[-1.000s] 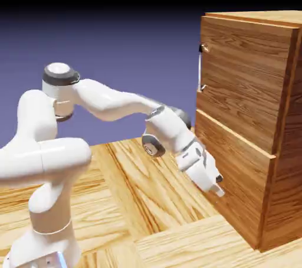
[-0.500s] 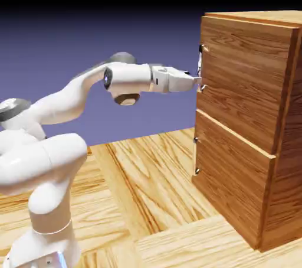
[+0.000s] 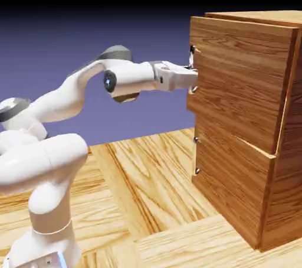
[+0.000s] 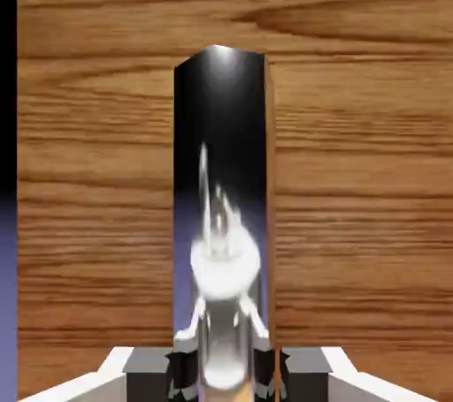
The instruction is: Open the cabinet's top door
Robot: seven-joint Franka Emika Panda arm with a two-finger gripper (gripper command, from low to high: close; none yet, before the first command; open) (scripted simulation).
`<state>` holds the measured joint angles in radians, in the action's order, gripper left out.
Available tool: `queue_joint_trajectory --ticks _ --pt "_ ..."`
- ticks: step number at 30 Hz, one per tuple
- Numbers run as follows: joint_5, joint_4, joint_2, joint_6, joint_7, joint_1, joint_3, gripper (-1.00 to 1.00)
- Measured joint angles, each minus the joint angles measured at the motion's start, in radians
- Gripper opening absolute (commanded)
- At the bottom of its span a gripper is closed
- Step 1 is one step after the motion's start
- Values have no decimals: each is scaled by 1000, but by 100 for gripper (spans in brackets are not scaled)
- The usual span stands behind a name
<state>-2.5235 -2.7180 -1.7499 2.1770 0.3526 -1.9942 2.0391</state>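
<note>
Gripper (image 4: 226, 375) pinching the upper handle (image 4: 220, 117), fingertips (image 4: 150, 375) on either side of the bar. Handle is shiny, mirror-like, runs up from between the tips in the hand view. Top door (image 3: 248, 72) straight in front of the hand, wood grain on both sides of the handle. Door slightly ajar: its handle-side edge stands out past the lower door (image 3: 230, 181), gap showing along the bottom edge. Cabinet (image 3: 289, 119) body beyond the door from the hand, at the exterior view's right. Lower door below the hand, its handle (image 3: 197, 170) below the gripper too, well apart from it. Arm (image 3: 68, 103) reaches in behind the hand from the exterior view's left, hand roughly level. Light wood surface (image 3: 138, 202) well below the hand, blue-violet backdrop (image 3: 147, 30) behind it
</note>
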Motion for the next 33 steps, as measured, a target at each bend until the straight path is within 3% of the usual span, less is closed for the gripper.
queue_joint_trajectory --ticks 8,16,26,33 --pt "84 -222 28 -348 151 -61 195 -100" --pt "274 -321 116 -696 288 32 443 -100" --pt "618 -279 402 -1120 535 260 709 -100" --pt "864 -166 656 -1308 738 375 785 -100"
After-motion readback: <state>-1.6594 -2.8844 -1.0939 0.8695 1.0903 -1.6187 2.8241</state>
